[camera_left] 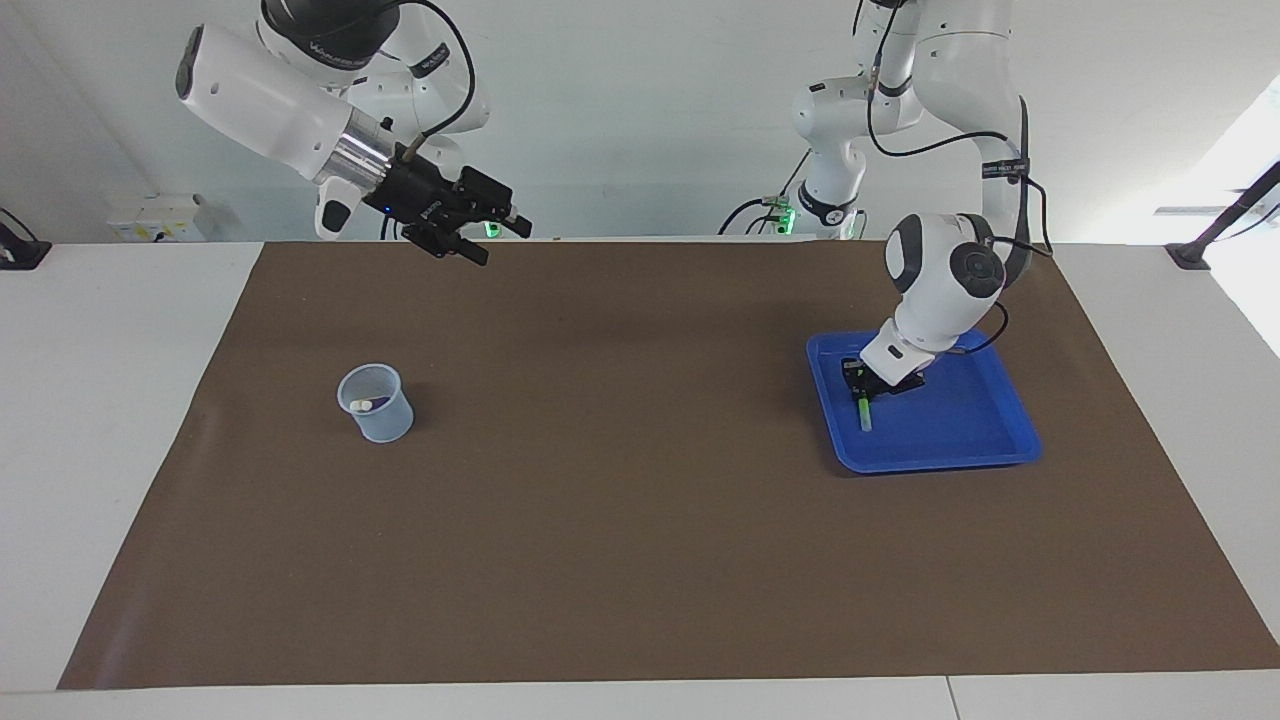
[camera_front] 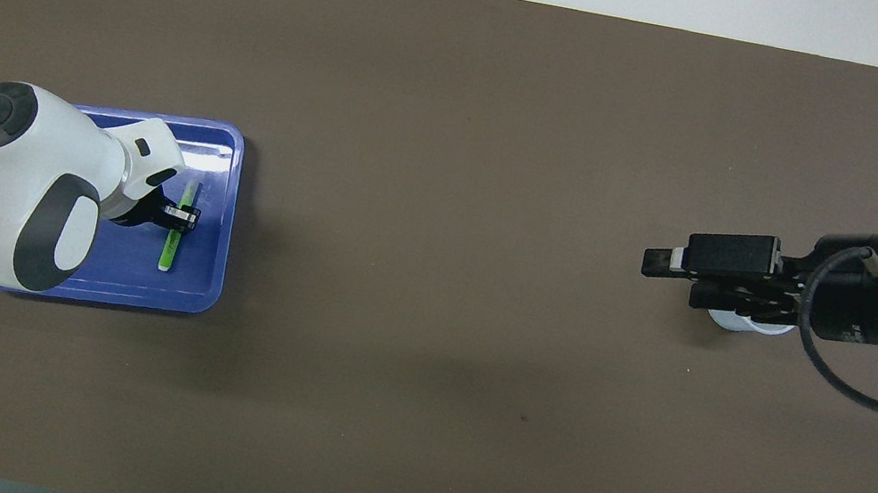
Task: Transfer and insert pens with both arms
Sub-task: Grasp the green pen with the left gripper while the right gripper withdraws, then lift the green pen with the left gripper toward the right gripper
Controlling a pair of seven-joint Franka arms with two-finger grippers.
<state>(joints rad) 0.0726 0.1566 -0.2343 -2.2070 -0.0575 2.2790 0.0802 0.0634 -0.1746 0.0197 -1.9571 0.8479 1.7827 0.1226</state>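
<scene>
The green pen (camera_left: 865, 415) lies in the blue tray (camera_left: 960, 425) at the left arm's end of the table. My left gripper (camera_left: 862, 385) is down in the tray and shut on the pen near its middle; the pen's pale end sticks out from it. In the overhead view the green pen (camera_front: 169, 253) and left gripper (camera_front: 181, 215) show in the same tray (camera_front: 206, 260). My right gripper (camera_left: 505, 245) is open and empty, raised high over the light blue cup (camera_left: 376, 403). A purple pen (camera_left: 379, 402) and a pale cap (camera_left: 360, 405) show in the cup. I cannot make out a yellow pen body.
A brown mat (camera_left: 640, 500) covers most of the table. In the overhead view the right gripper (camera_front: 668, 278) covers most of the cup (camera_front: 737, 323). My two white arms with green lights stand at the robots' edge of the table.
</scene>
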